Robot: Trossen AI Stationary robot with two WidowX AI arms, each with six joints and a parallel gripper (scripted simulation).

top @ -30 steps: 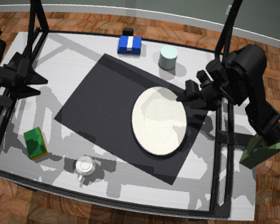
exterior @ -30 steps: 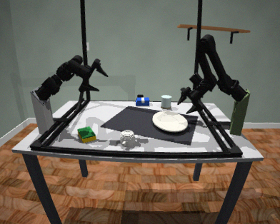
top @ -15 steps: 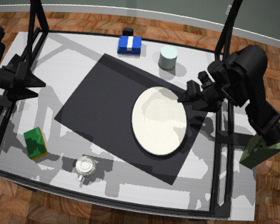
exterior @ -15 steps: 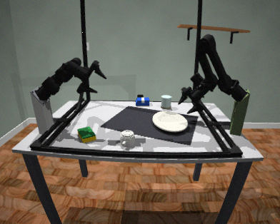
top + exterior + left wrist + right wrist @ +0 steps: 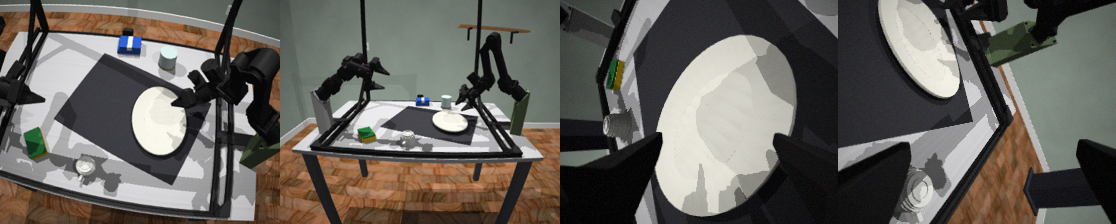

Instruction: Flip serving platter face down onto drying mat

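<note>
A green-and-yellow block (image 5: 36,143) (image 5: 366,134) (image 5: 615,75) lies flat on the white table (image 5: 71,46) (image 5: 351,110), well apart from a blue box (image 5: 124,44) (image 5: 418,102) with a white band. Near that box stands a pale blue-green cylinder (image 5: 168,58) (image 5: 446,101). A ribbed, shiny vessel (image 5: 86,165) (image 5: 407,138) (image 5: 618,124) (image 5: 918,190) stands nearer the block. A wooden shelf (image 5: 494,28) hangs on the wall (image 5: 423,43).

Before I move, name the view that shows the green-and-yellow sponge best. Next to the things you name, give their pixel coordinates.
Top: the sponge (image 5: 35,143) (image 5: 366,132) (image 5: 612,75) is largest there, unobstructed. Exterior shows it smaller, with more yellow side; left wrist, tiny; right wrist, not at all.
</note>
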